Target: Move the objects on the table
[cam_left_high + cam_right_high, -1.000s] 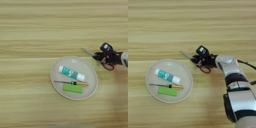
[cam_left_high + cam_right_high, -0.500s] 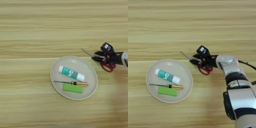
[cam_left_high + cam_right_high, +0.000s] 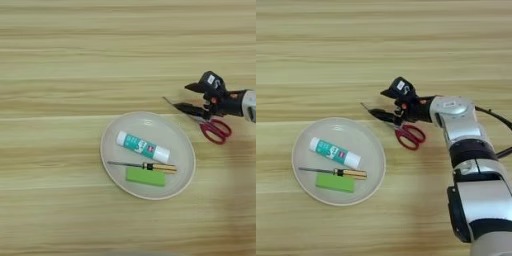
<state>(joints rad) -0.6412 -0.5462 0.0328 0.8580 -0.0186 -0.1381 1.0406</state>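
Looking down in the left eye view, a round beige plate (image 3: 148, 155) sits on the wood-grain counter (image 3: 60, 75) holding a white and teal tube (image 3: 143, 146), a thin screwdriver (image 3: 142, 166) and a flat green block (image 3: 145, 176). Just right of the plate, red-handled scissors (image 3: 207, 123) lie on the counter, blades pointing up and to the left. The black two-fingered tool (image 3: 192, 98) sits over the blades, fingers spread, gripping nothing. In the right eye view, the silver forearm (image 3: 453, 112) reaches in from the right, one finger above the scissors and one low beside the blades. To grasp well, it should probably close squarely across the blades near the pivot, so the scissors do not swivel.
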